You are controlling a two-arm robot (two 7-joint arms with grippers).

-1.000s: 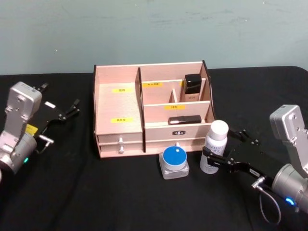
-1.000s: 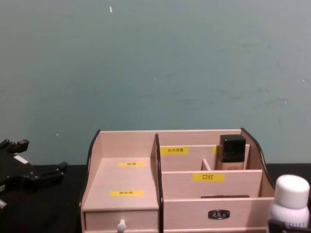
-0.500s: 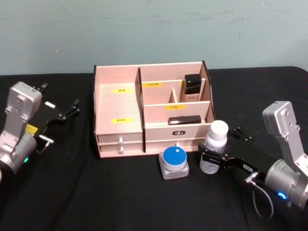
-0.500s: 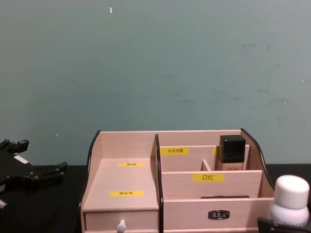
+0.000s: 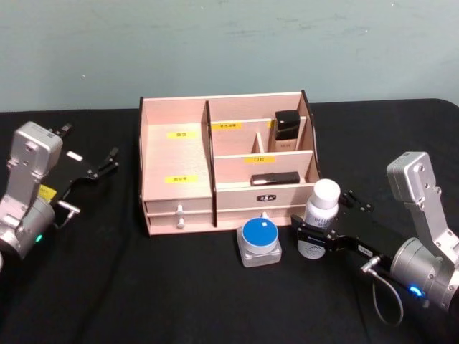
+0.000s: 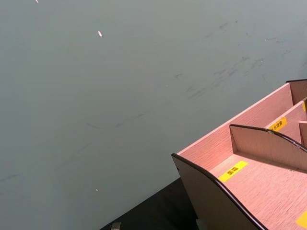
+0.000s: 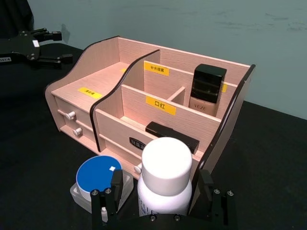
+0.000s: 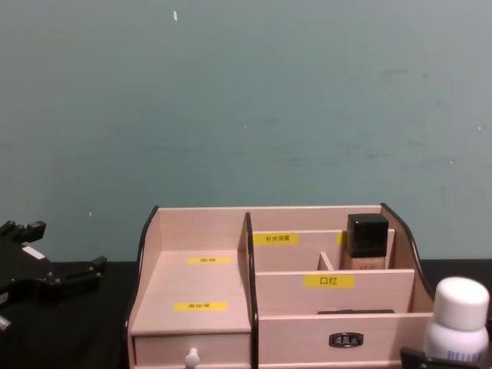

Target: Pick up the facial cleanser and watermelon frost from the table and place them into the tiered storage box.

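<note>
A white bottle with a white cap point(image 5: 320, 218) point(image 7: 165, 179) point(image 8: 458, 319), which I take for the facial cleanser, stands on the black table just in front of the tiered storage box's point(image 5: 176, 154) point(image 7: 96, 79) point(image 8: 207, 280) right end. To its left sits a small clear jar with a blue lid point(image 5: 259, 241) point(image 7: 98, 179), which I take for the watermelon frost. My right gripper point(image 5: 320, 213) point(image 7: 160, 199) is open, its fingers point(image 7: 106, 196) flanking the bottle's lower body without touching. At the table's left side, well away from the box, my left gripper point(image 5: 100, 166) point(image 8: 73, 277) hangs open.
The box holds a black-capped bottle point(image 5: 288, 129) in a rear right compartment and a black stick point(image 5: 275, 178) on the step below. Two small drawers with white knobs point(image 5: 180, 209) face me. The box's left corner point(image 6: 249, 187) shows in the left wrist view.
My right gripper has slid leftward along the table, so its fingers now reach around the white bottle. The bottle, the jar and the left arm have stayed put.
</note>
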